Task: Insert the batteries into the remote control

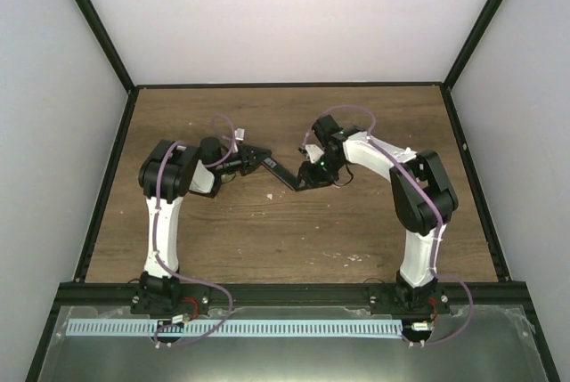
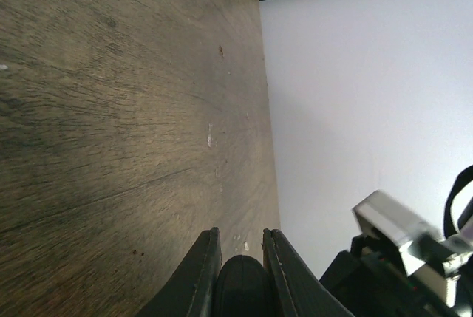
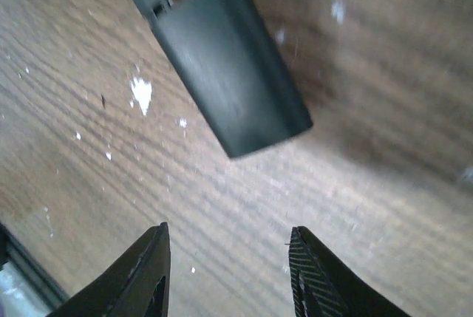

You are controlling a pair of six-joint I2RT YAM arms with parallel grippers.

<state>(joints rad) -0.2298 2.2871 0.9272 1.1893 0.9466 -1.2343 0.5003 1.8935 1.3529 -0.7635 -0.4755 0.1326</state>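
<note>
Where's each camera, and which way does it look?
Top: above, behind the robot, looking down at the table; left arm and right arm show.
Left wrist: on the left arm, faces along the table to the wall; left pincer grips the remote control.
Right wrist: on the right arm, faces down; open right pincer shows.
Shared: remote control, in all three.

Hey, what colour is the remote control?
The remote control is plain black; the right wrist view shows it best.
</note>
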